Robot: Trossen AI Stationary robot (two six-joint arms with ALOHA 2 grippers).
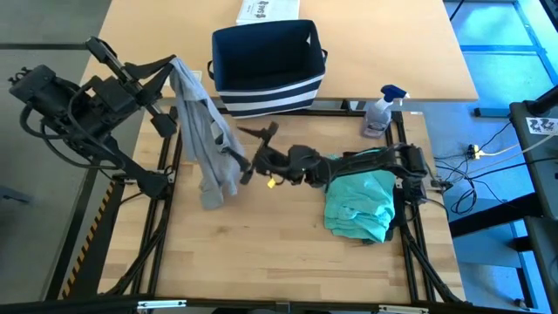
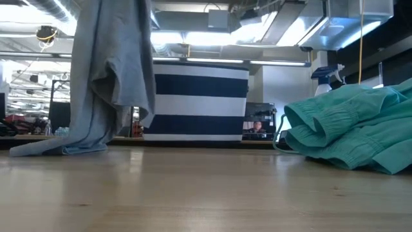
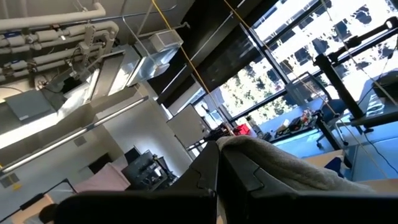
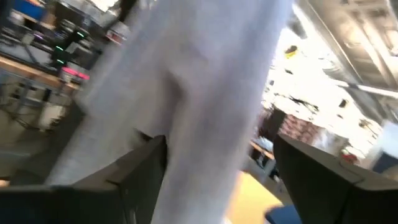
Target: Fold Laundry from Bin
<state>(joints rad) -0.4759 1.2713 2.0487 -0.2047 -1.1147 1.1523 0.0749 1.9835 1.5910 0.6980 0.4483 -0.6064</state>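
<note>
A grey garment (image 1: 199, 118) hangs in a long bunch from my left gripper (image 1: 168, 66), which is shut on its top, high over the table's left side. Its lower end (image 2: 48, 148) lies on the table. My right gripper (image 4: 221, 168) stands open at mid-height beside the hanging cloth (image 4: 199, 87), one finger on each side. It reaches in from the right (image 1: 250, 155). A teal piece (image 1: 359, 206) lies crumpled on the table under the right arm. The navy, white-striped bin (image 1: 267, 68) stands at the far edge. My left gripper pinches a bunched upper part of the grey garment (image 3: 261, 152) between its two shut fingers (image 3: 205, 177), coming nearly level from the table's left. The garment hangs slack below the hold, with its lower end (image 1: 214, 194) on the table. My right gripper's open fingers flank the cloth; whether they touch it I cannot tell.
A spray bottle (image 1: 380, 112) stands at the far right, near the right arm's elbow. A white printed box (image 1: 266, 10) lies beyond the bin. Bare wood (image 1: 261, 244) spreads across the table's near half.
</note>
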